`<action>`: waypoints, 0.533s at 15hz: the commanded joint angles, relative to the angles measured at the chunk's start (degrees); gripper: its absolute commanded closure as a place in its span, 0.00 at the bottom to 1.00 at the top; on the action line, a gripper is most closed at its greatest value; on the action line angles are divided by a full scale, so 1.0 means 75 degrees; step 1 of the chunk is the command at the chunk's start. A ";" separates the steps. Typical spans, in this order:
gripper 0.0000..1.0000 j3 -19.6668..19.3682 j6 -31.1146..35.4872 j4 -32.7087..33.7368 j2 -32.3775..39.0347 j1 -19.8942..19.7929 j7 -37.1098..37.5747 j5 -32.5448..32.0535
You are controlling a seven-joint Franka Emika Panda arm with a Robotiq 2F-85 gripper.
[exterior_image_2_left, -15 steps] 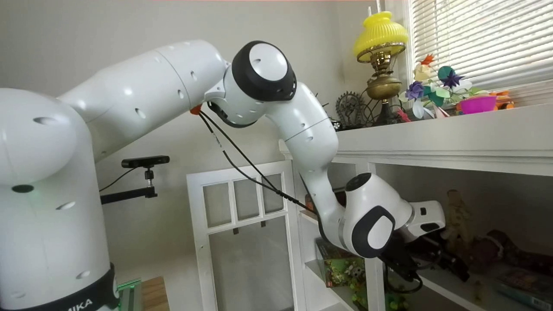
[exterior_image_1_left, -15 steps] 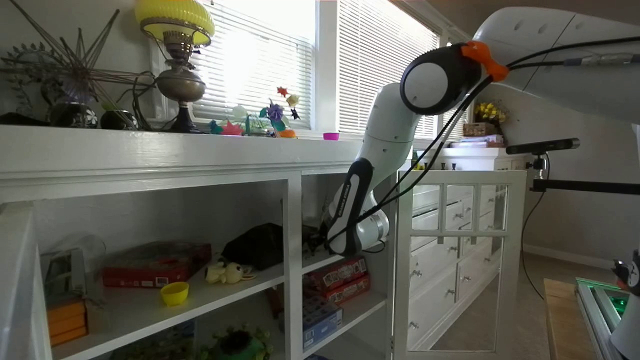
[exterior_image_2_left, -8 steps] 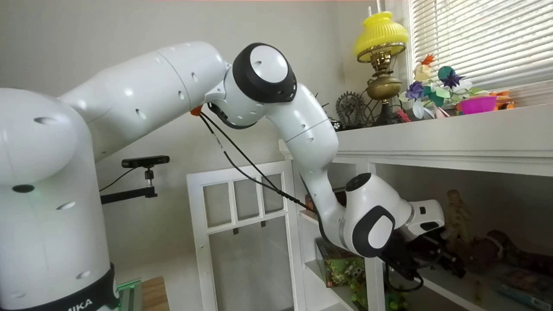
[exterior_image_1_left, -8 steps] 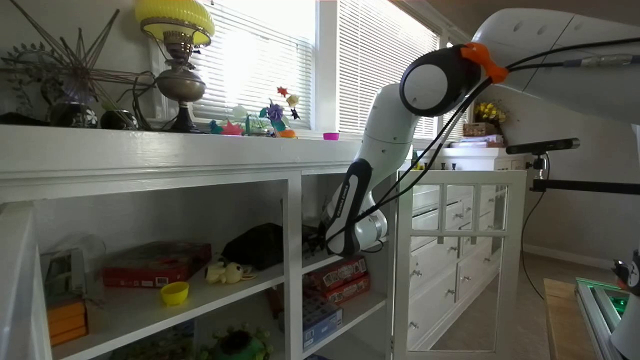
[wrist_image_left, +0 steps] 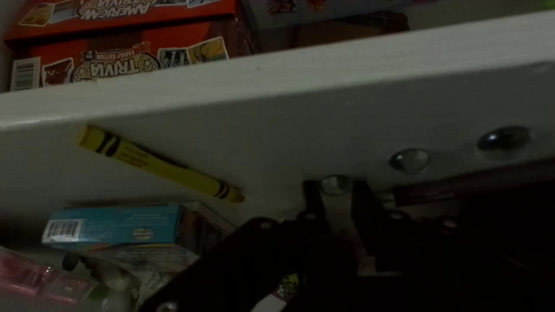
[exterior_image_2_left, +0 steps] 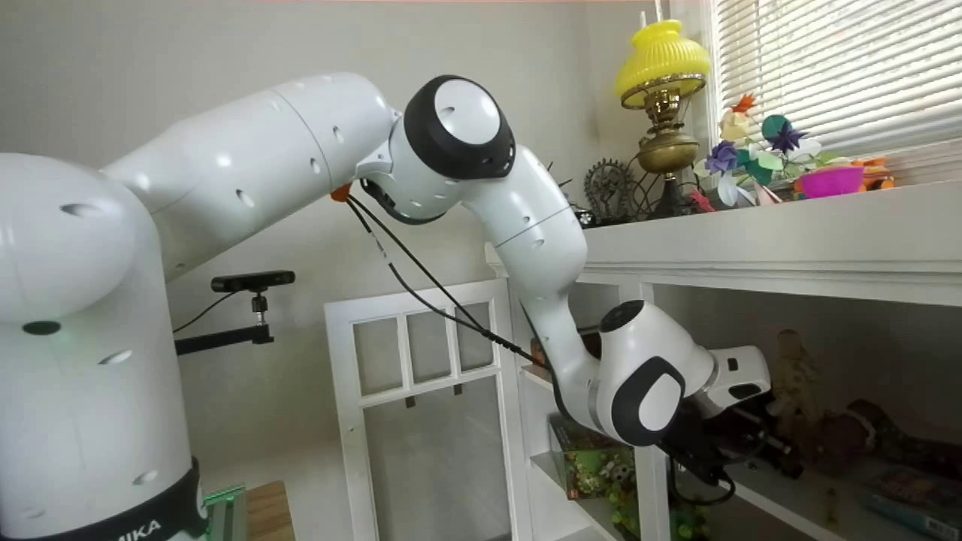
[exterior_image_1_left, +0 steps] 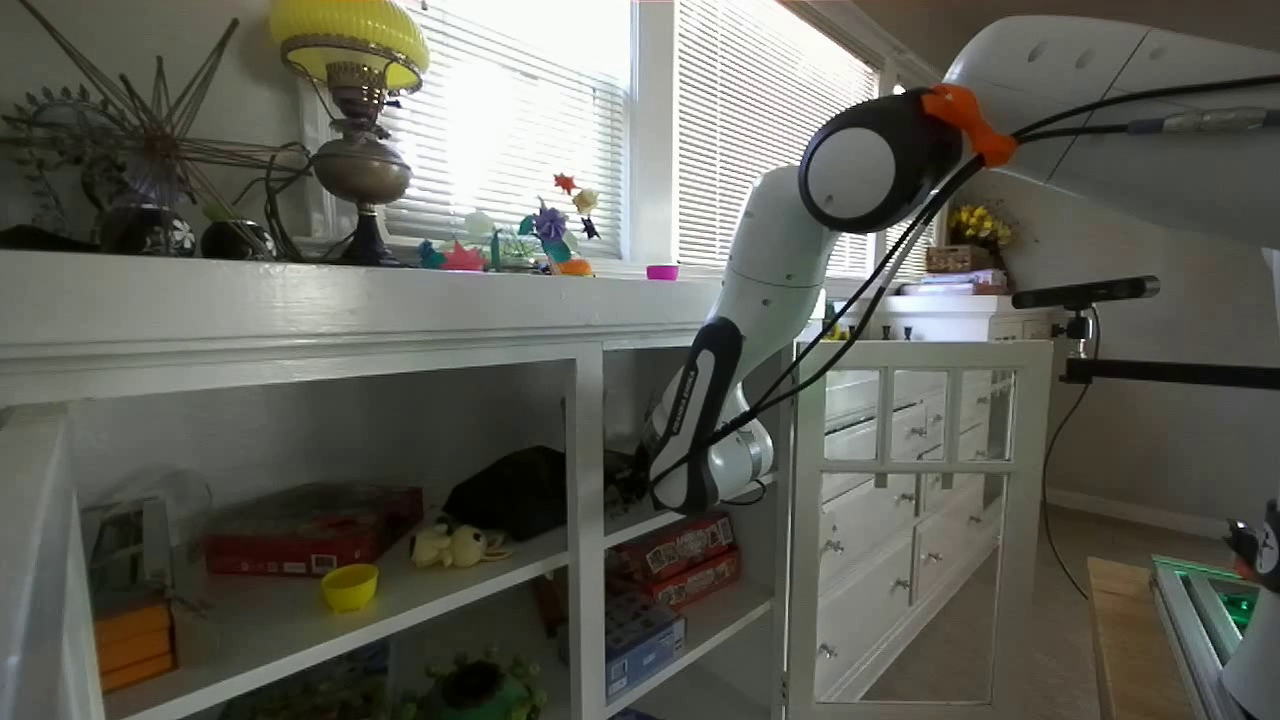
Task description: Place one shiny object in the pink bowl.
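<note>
The wrist view's left edge cuts off a pink package (wrist_image_left: 34, 277).

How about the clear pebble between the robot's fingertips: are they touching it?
Cannot tell. The wrist view shows the fingertips flanking the clear pebble with no plain gap, but the picture is too dark to settle contact.

1. The pink bowl (exterior_image_2_left: 832, 182), bright and low, stands upright on the cabinet top (exterior_image_2_left: 766, 237), showing over its front edge in both exterior views.
2. 1 clear shiny object (wrist_image_left: 336, 184), rounded, sits between the tips of the gripper (wrist_image_left: 336, 187); contact is unclear.
3. A 2nd clear shiny object (wrist_image_left: 409, 160) lies near it on the shelf (wrist_image_left: 243, 147).
4. 1 dark shiny object (wrist_image_left: 504, 141) lies nearest the shelf's front edge.
</note>
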 commanded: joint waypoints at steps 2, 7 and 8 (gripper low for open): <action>0.77 -0.0035 -0.0216 0.0070 0.0111 0.0130 -0.0445 0.0537; 0.95 -0.0101 -0.0271 0.0063 0.0116 0.0207 -0.0444 0.0680; 0.94 -0.0120 -0.0286 0.0066 0.0115 0.0225 -0.0442 0.0711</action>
